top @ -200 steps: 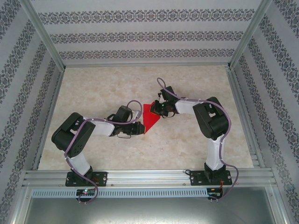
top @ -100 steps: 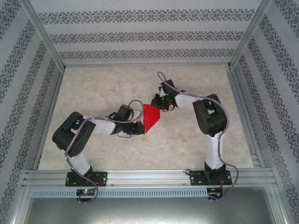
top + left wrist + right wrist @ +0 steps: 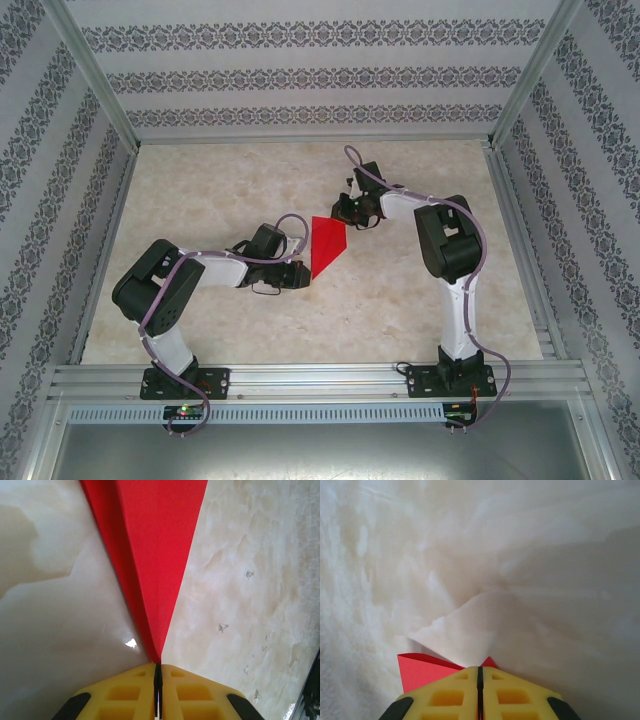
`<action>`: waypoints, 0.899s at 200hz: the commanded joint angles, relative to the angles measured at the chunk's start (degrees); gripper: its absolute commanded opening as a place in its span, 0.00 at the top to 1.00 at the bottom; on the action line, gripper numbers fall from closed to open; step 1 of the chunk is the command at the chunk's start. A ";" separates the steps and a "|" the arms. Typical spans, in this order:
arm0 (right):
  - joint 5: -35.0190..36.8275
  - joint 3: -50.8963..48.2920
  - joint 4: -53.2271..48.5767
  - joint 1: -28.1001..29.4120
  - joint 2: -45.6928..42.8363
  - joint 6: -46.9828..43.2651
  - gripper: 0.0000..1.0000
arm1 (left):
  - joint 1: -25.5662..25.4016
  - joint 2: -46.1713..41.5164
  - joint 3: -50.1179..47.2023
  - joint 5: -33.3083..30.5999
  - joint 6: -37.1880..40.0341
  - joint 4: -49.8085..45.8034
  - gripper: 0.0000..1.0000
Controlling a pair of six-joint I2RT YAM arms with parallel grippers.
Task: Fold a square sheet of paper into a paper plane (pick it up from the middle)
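Note:
The square sheet of paper (image 3: 326, 243) is bright red and folded into a narrow kite shape, held between the two arms at mid-table. My left gripper (image 3: 303, 277) is shut on its lower pointed tip. In the left wrist view the paper (image 3: 155, 555) widens away from the yellow fingertips of the left gripper (image 3: 158, 666), showing a long crease. My right gripper (image 3: 347, 214) is shut at the paper's upper right corner. In the right wrist view the right gripper (image 3: 480, 669) has red paper (image 3: 420, 672) showing on both sides of its closed fingertips.
The marbled beige tabletop (image 3: 220, 180) is bordered by aluminium rails, with patterned walls on three sides. The arm bases stand on the near rail (image 3: 320, 380). Open table lies beyond and to both sides of the paper.
My right gripper has moved up and to the right, from over the paper to its upper right corner. The paper's right corner moved with it. The left arm has held still.

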 commanded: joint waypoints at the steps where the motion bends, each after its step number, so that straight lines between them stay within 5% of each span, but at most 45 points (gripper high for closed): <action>1: 0.79 2.09 -1.34 -0.68 -0.69 -2.52 0.89 | -0.27 3.47 -3.11 -3.92 1.60 -9.74 0.87; 64: -0.81 -3.27 -1.34 -0.60 -10.70 -1.74 0.75 | -0.36 0.87 -0.45 0.05 -1.97 -6.80 0.84; 145: -3.82 -15.93 2.16 1.22 -19.95 -0.24 0.61 | -0.20 -5.64 10.82 -6.60 3.65 -19.29 0.56; 180: -5.03 -19.41 5.15 2.02 -21.56 1.41 0.59 | 0.13 -1.43 16.39 -6.07 4.83 -19.99 0.55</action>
